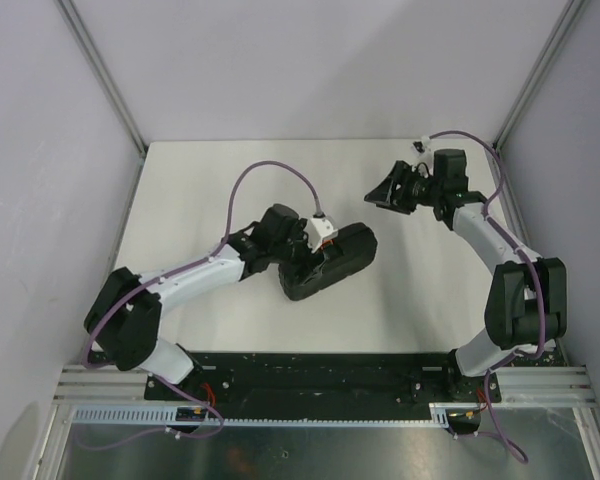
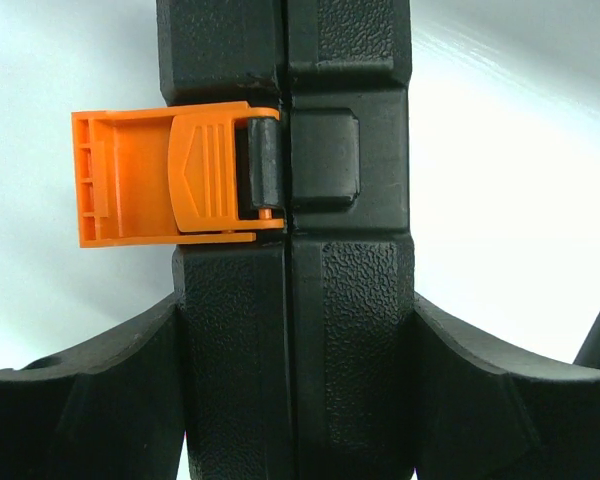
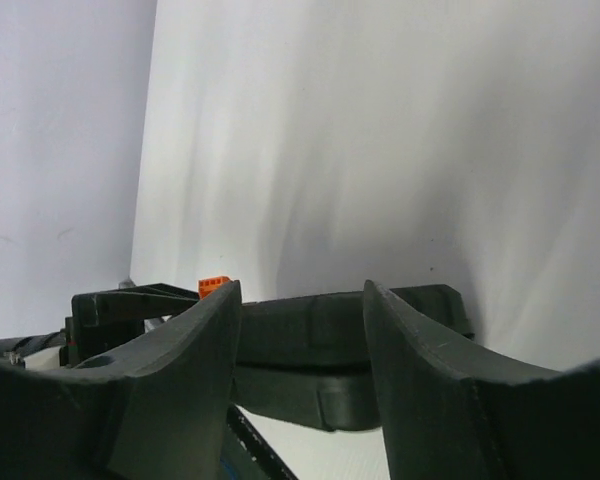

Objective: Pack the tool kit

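Pressure from the left gripper (image 1: 313, 256), clamped across the closed tool kit (image 1: 338, 262) at mid-table, apparently holds both halves together while the orange latch (image 2: 170, 178) sticks out unfastened. Right gripper (image 1: 386, 191) hovers far right, jaws half open, empty.
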Action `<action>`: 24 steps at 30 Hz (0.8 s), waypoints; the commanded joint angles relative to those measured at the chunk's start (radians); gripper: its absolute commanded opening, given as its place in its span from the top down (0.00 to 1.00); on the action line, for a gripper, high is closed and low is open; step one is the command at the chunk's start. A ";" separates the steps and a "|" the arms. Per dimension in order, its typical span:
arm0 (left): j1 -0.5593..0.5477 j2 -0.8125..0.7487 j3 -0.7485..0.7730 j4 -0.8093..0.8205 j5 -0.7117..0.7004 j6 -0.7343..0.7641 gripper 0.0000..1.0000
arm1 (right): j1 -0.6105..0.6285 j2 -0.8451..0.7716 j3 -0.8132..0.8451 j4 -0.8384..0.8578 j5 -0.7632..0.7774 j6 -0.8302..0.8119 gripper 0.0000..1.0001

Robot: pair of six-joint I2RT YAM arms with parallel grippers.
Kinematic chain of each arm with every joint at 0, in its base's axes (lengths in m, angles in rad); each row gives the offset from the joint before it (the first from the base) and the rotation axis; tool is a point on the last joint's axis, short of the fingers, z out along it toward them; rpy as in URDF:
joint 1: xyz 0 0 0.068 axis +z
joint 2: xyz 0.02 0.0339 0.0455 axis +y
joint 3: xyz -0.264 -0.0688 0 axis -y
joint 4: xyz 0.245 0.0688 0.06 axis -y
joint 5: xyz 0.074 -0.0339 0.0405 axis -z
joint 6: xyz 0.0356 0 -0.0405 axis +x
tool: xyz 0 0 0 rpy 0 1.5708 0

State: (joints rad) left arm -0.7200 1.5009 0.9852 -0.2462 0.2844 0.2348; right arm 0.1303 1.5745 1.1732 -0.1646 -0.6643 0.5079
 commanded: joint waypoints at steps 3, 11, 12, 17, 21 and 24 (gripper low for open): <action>-0.053 -0.022 -0.084 0.016 -0.099 0.233 1.00 | 0.052 0.038 0.040 -0.043 -0.108 -0.043 0.53; -0.092 -0.064 -0.165 0.059 -0.141 0.352 1.00 | 0.155 0.159 0.106 -0.089 -0.149 -0.082 0.74; -0.097 -0.068 -0.172 0.064 -0.149 0.363 1.00 | 0.169 0.177 0.121 -0.102 -0.146 -0.093 0.76; -0.120 -0.101 -0.228 0.106 -0.219 0.434 1.00 | 0.228 0.248 0.210 -0.178 -0.146 -0.175 0.82; -0.123 -0.122 -0.262 0.144 -0.259 0.461 1.00 | 0.225 0.277 0.285 -0.275 -0.260 -0.251 0.89; -0.117 -0.124 -0.267 0.157 -0.257 0.452 1.00 | 0.219 0.245 0.291 -0.358 -0.362 -0.321 0.91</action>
State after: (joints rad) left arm -0.8585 1.3666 0.7654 -0.0296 0.1501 0.6292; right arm 0.3630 1.8534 1.4124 -0.3939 -0.8715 0.3065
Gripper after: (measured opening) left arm 0.724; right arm 0.103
